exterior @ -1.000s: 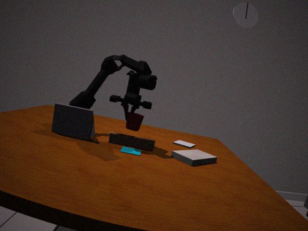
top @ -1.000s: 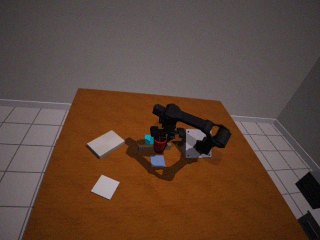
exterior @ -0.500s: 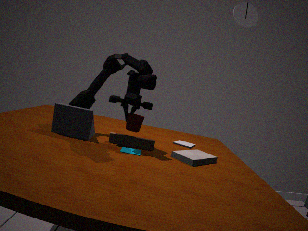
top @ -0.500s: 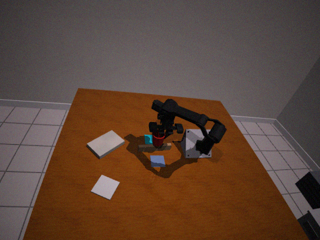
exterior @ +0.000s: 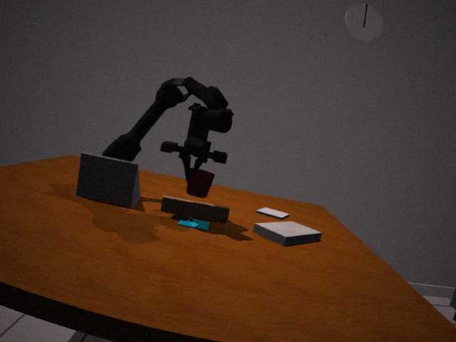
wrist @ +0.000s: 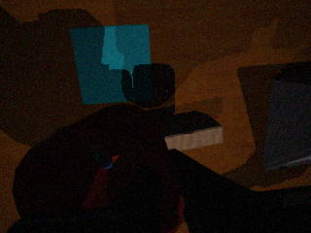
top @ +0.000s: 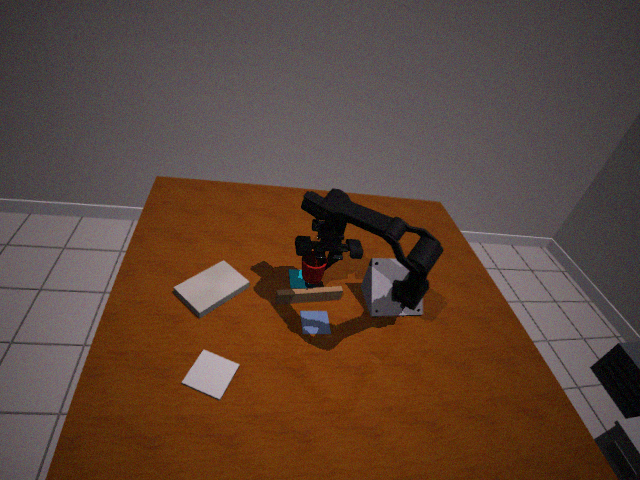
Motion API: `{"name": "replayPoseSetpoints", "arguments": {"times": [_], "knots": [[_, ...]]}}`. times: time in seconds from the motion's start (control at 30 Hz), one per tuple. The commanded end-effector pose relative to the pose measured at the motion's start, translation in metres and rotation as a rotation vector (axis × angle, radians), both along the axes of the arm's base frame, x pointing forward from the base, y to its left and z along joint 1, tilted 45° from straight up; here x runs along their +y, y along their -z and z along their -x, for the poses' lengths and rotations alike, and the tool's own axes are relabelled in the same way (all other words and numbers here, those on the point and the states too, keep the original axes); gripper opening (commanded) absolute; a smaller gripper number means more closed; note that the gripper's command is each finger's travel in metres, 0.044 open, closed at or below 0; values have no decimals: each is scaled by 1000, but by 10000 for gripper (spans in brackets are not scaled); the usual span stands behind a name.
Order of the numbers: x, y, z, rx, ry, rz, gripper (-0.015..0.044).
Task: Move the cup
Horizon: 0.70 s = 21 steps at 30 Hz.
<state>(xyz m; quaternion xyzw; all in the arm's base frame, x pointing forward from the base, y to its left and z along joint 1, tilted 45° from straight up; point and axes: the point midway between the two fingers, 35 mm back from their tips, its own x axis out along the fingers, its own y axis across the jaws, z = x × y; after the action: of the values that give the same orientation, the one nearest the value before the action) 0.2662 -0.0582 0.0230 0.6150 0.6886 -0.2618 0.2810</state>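
Two fingers stand nearly closed, clamped on the wall of the red cup, with only a narrow gap between them. Held in the air, the cup hangs above the wooden barrier in the exterior view; its exact place over the two sides is hard to settle from these angles. Its mouth points up and its narrower base down, so its long axis runs close to vertical, perhaps with a slight lean in the exterior view. Inside, the wrist view shows small spots of blue and red, probably the marbles, though the dark hides how many there are. Farther out, the teal pad lies on one side of the barrier and the pale blue pad on the other, both on the surface. Grasping and lifting are done; the carry seems well along, with the teal pad the likely goal. Left to do are centring over that pad, lowering level past the barrier, setting down and letting go; a knock or tilt could spill the load.
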Motion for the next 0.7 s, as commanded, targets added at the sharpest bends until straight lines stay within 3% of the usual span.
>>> {"name": "replayPoseSetpoints", "arguments": {"times": [0.0,0.67], "knots": [[-9,6,-3,-6,-4,7,0],[-39,34,-12,-7,-4,9,0]]}}
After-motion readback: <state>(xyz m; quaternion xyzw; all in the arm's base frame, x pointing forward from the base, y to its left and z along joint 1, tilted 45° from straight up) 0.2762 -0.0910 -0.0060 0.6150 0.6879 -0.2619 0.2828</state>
